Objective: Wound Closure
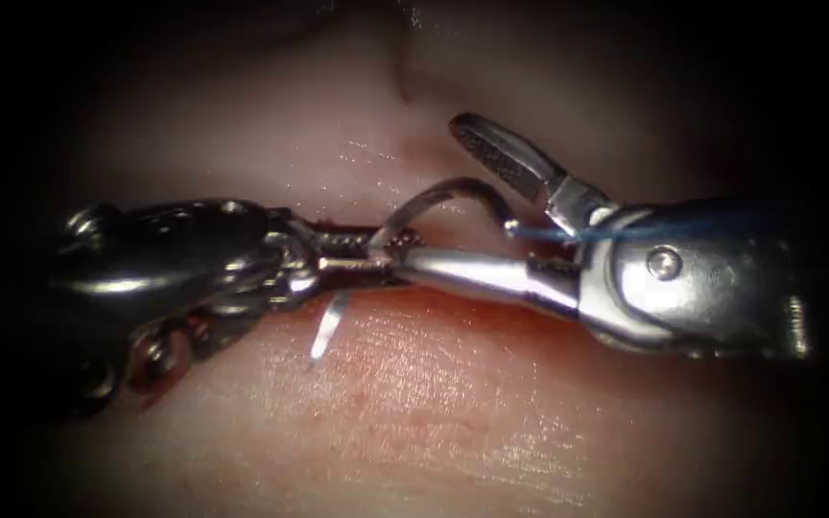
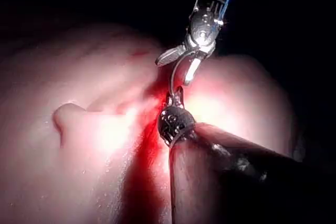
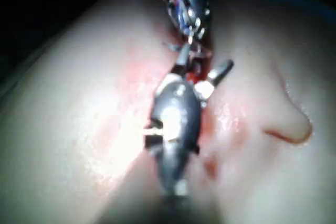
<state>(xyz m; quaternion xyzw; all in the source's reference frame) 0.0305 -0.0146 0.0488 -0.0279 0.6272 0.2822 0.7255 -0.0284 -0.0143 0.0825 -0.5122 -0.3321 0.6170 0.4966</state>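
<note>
**Needle held at the cut, right tool spread wide around it**

Your left arm's dark steel tool (image 1: 362,261) has its jaws closed on the curved steel needle (image 1: 443,192) low on its curve, just above the red cut (image 1: 338,206) in the pale pork tissue (image 1: 414,403). Your right arm's silver tool (image 1: 453,197) stands wide open, holding nothing, its jaws either side of the arch. Keep the left grip firm and square. The needle arches up over the cut; its long axis runs along the cut, the blue thread (image 1: 568,230) trailing away from it.
</note>
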